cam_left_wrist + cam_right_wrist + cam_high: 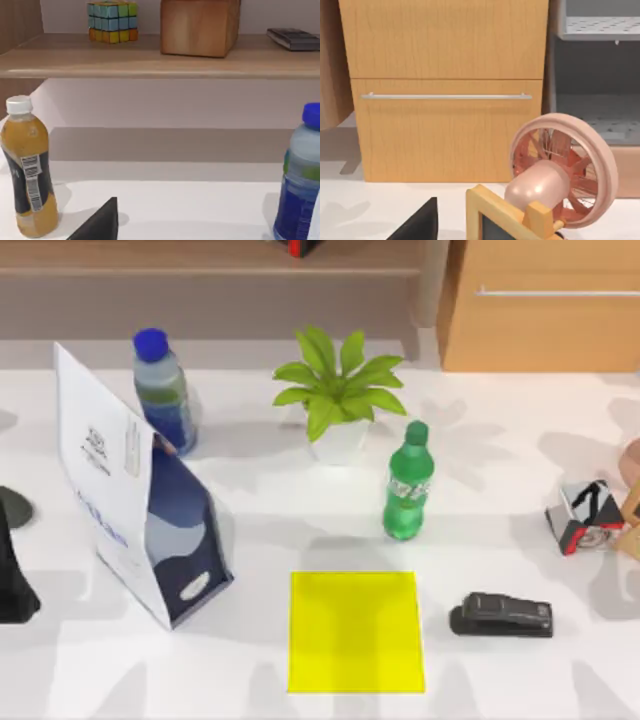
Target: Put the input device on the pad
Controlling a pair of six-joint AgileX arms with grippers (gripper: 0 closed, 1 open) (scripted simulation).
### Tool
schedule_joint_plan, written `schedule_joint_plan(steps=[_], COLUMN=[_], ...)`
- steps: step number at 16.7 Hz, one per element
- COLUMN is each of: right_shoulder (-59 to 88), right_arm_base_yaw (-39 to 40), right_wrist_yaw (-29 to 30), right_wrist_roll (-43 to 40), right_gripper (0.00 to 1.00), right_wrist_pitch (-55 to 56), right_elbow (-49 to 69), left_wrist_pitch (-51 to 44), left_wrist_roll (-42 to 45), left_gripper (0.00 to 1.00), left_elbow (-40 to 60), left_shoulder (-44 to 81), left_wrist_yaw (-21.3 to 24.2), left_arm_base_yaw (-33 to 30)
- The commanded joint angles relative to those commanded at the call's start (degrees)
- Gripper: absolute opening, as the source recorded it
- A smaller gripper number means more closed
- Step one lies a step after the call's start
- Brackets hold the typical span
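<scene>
Pad (355,632), flat, bright yellow and unmarked, lies bare on the tabletop (250,530) in the top view, so by your reckoning the whole pick and placement lies ahead. Just right of it sits the black stapler-like object (502,615), not your target; where the input device lies you cannot tell. The left arm (12,570) sits at the left edge. In the left wrist view, a dark wedge of the left claw (100,222) stands near an orange bottle (27,170); whether it is open or holding anything you cannot tell. In the right wrist view, the right claw (420,222), near a pink fan (560,175), is just as unreadable.
</scene>
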Motion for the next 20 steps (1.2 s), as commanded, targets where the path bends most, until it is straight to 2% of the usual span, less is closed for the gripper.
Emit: schedule_joint_plan(steps=[4,8,12,20], right_shoulder=[0.0,0.0,0.0,0.0], right_arm_base_yaw=[0.0,0.0,0.0,0.0], right_wrist_yaw=[0.0,0.0,0.0,0.0], right_wrist_roll=[0.0,0.0,0.0,0.0], right_gripper=[1.0,1.0,1.0,1.0], right_wrist_pitch=[0.0,0.0,0.0,0.0], right_elbow=[0.0,0.0,0.0,0.0], left_wrist_pitch=[-1.19,-8.22,-19.76,-46.43], left_wrist_roll=[1.76,12.66,33.1,84.7], left_gripper=[1.0,1.0,1.0,1.0], left_elbow=[1.75,12.38,30.2,70.41], left_shoulder=[1.75,12.62,32.83,83.73], left_wrist_yaw=[-0.06,-0.02,0.39,1.25], left_arm_base_yaw=[0.19,1.05,2.27,5.34])
